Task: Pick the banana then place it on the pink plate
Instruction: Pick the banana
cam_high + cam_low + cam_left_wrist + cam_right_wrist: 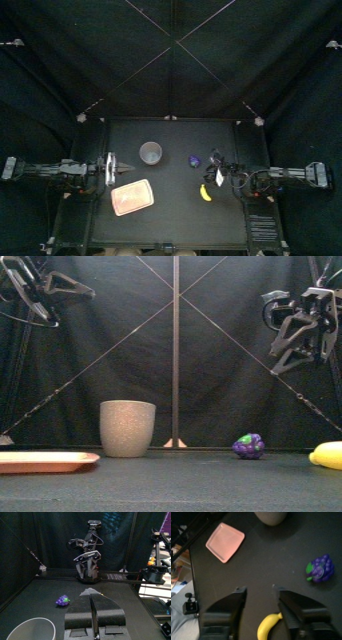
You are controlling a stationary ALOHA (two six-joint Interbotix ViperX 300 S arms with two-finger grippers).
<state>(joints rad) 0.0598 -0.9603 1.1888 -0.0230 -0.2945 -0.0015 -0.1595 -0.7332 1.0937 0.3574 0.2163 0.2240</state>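
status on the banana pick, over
Left gripper shut, parked at left. Right gripper open, raised over banana, no grip yet. Pink plate empty. Grapes and grey cup sit behind the path.

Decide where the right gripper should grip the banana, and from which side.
Probably its middle, from above, with the jaws across the narrow width. The banana lies flat, long and curved, with nothing touching its sides; the grapes sit well apart. The right gripper hangs open higher up.
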